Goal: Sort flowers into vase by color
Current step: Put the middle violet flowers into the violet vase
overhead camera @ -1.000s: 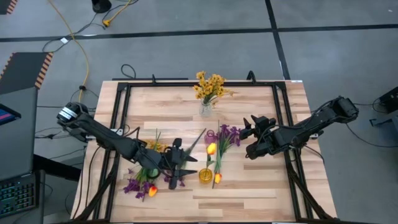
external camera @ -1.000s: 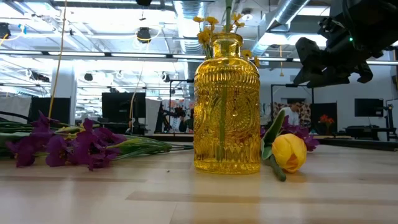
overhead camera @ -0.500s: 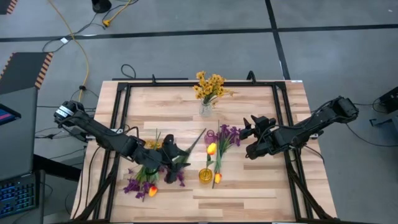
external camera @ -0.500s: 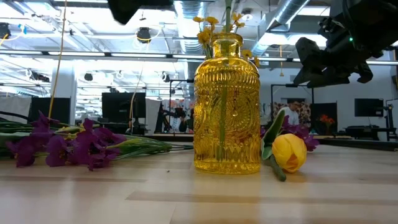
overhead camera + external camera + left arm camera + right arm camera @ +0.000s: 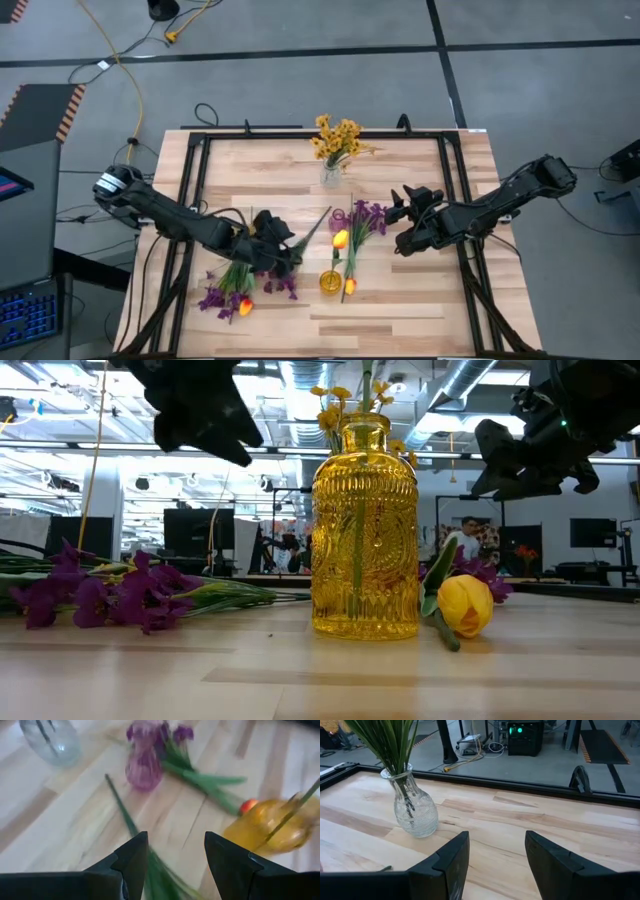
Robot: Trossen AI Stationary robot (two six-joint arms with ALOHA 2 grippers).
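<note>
My left gripper (image 5: pixel 283 248) is on the move: a second ago it sits higher up by the loose purple blossoms (image 5: pixel 215 298) near the front edge, now it is further back and closer to the long green stem (image 5: pixel 312 228) beside the yellow vase (image 5: pixel 330 282). In the low view my left gripper (image 5: pixel 200 410) drops into sight at the upper left, where a second ago there is only ceiling
</note>
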